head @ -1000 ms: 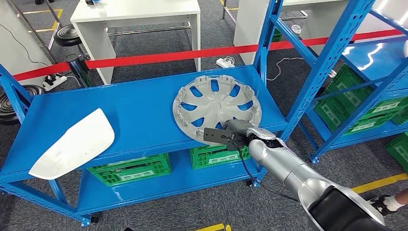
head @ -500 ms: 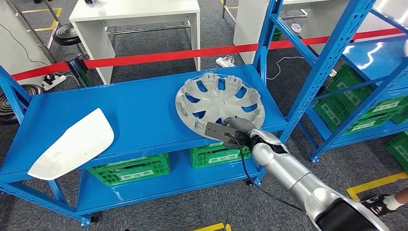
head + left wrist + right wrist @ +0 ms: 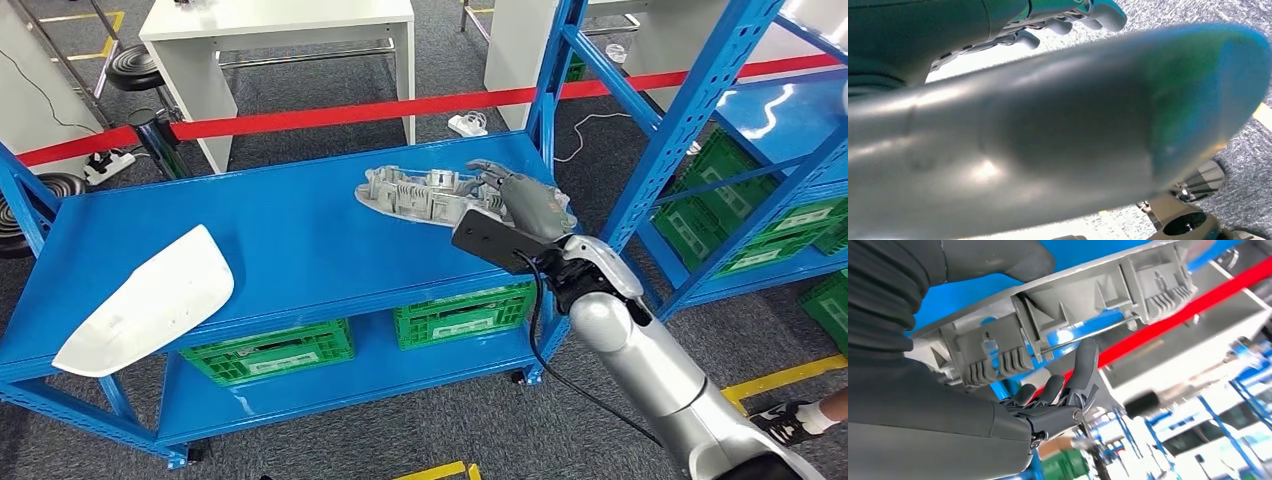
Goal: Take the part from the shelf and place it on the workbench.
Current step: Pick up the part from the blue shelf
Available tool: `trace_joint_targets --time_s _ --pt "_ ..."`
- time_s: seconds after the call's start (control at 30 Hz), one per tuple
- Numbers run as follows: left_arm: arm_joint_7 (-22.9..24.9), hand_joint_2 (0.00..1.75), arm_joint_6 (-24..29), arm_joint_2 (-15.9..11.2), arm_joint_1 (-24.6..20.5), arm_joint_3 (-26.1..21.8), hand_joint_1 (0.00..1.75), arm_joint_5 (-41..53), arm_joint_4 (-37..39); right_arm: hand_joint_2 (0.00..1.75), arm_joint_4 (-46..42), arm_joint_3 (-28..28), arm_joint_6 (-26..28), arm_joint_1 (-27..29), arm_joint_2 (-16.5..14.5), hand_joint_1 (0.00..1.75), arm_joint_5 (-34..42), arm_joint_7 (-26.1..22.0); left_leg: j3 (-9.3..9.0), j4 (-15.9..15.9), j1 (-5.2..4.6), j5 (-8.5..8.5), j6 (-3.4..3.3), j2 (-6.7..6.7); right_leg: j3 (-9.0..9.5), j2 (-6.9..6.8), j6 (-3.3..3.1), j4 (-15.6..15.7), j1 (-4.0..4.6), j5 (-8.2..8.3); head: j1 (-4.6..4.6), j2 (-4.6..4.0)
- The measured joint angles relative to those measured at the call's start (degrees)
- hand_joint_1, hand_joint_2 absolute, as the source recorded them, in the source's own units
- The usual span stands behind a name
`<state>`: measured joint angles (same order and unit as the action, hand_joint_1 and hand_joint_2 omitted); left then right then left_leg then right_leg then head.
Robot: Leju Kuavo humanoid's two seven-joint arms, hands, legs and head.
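Pickup stage, placing not yet begun. Right hand (image 3: 525,205) is gripping the rim of the grey wheel cover (image 3: 425,195), thumb beneath and fingers (image 3: 1083,375) curling over it, tilting it nearly edge-on just above the blue shelf (image 3: 300,250). Cover is not carried clear of the shelf; move to the counter is all left. Left hand (image 3: 1068,17) is showing curled fingers, state unclear.

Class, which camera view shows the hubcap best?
The head view: the whole hubcap appears tilted above the shelf, held by the right hand. The right wrist view shows its ribbed rim close up.
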<state>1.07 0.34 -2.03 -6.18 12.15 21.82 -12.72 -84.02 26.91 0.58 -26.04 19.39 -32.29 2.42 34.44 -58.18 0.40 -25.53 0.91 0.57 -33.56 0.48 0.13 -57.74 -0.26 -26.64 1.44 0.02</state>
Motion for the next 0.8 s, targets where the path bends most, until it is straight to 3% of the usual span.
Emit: trace_joint_targets --time_s 0.8 --pt "-0.2 0.00 0.4 0.2 -0.1 0.0 0.00 0.6 0.0 1.75 -7.6 0.0 3.4 1.1 1.1 1.75 -1.9 -0.7 -0.01 0.0 0.00 0.00 0.01 0.00 -0.01 0.00 -0.01 0.0 0.00 -0.01 0.00 0.00"
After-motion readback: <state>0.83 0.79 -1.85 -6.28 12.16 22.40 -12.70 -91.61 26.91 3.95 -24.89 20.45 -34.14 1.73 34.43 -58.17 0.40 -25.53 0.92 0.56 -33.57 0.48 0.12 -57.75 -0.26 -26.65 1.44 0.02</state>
